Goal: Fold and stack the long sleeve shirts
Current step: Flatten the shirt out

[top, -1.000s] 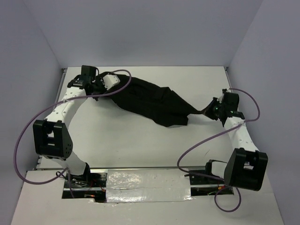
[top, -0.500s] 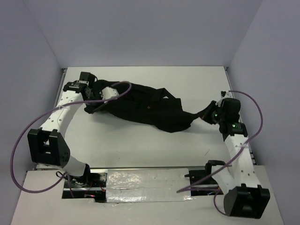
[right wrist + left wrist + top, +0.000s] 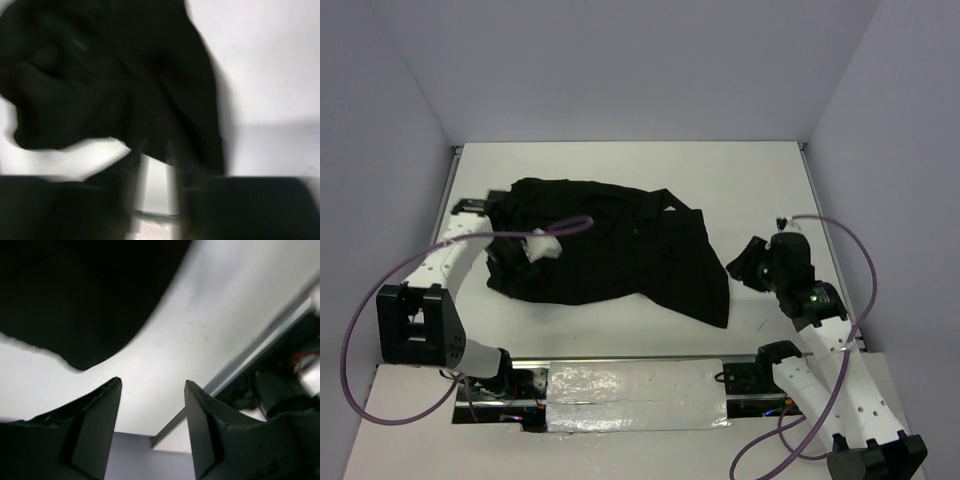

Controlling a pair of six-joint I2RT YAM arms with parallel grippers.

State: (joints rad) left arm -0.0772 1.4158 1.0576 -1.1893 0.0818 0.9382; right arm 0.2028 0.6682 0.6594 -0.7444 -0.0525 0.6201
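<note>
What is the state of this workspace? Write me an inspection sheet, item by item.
Surface: white table, a few small marks seen.
Job's things: one black shirt, rumpled and unfolded, left of centre.
Clutter: nothing seen.
Grippers: left gripper open and empty at the shirt's edge; right gripper beside the shirt's right side, its view too blurred to judge.
Cables: purple cables loop off both arms; one crosses above the shirt.
Surroundings: plain pale walls.

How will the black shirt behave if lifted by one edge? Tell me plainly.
Probably floppy: the black shirt lies crumpled in soft folds on the table, so a lifted edge would likely drape and sag. Likely light for its size, being thin cloth. Pushed, it would probably bunch up rather than slide whole.
</note>
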